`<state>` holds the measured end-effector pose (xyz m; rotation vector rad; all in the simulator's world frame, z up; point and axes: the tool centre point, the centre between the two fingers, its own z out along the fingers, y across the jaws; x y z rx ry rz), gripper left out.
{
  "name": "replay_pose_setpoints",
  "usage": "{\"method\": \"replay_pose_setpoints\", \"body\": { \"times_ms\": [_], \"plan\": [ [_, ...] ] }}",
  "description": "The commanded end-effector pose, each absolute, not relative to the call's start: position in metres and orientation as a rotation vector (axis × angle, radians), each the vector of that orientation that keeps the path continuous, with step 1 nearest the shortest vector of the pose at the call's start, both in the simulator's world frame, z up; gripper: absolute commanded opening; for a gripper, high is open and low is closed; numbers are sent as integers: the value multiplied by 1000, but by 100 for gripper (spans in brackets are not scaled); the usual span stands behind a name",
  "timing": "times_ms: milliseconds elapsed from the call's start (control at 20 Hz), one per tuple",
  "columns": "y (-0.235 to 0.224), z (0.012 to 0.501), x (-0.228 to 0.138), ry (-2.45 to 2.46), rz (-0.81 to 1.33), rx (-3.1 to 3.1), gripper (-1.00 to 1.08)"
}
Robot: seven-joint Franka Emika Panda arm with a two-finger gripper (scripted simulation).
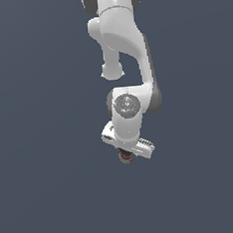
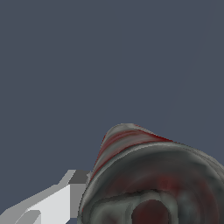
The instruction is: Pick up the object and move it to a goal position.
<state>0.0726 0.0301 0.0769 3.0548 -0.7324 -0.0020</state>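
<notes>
Fingers [image 1: 126, 155] barely show: in the exterior view the hand body covers them, in the wrist view only one grey finger [image 2: 65, 197] pokes out beside the can [image 2: 148, 179]. Can't tell if they are clamped on the can or just near it; the other finger is out of frame. That finger sits right against the can's side, contact likely but not certain.

Can sits directly under the hand in the exterior view, only a small dark-red sliver [image 1: 125, 157] peeking below it, roughly scene centre, slightly right. No counter edge, shadow line or goal marker readable, so can't say if the can is lifted or resting on the surface.

Risks, judged:
- Grip unconfirmed. If the hold is one-sided or shallow, the can could slip or drop during transport.
- Round smooth wall: could roll or twist between flat fingers if caught off-centre.
- Can looks tilted toward the wrist camera, end face showing big. If it really is cocked in the grasp, it may pivot further on a fast move.
- Goal not visible, so placement can't be checked from here.

Can look: small cylinder, worn red-and-white streaked label on the side, dark grey metal end with ringed ridges and reddish blotches in the middle. Blurry up close.
</notes>
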Motion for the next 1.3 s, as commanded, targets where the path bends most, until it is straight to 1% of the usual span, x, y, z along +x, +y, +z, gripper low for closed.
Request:
{"method": "replay_pose_setpoints", "body": {
  "times_ms": [0,300,600,850,1250],
  "plan": [
    [30,77,73,-732,-2,3055,-100],
    [30,87,71,-732,-2,3055,-100],
    [30,120,67,-732,-2,3055,-100],
    [30,166,60,-732,-2,3055,-100],
    [30,260,48,-733,-1,3055,-100]
  ]
}}
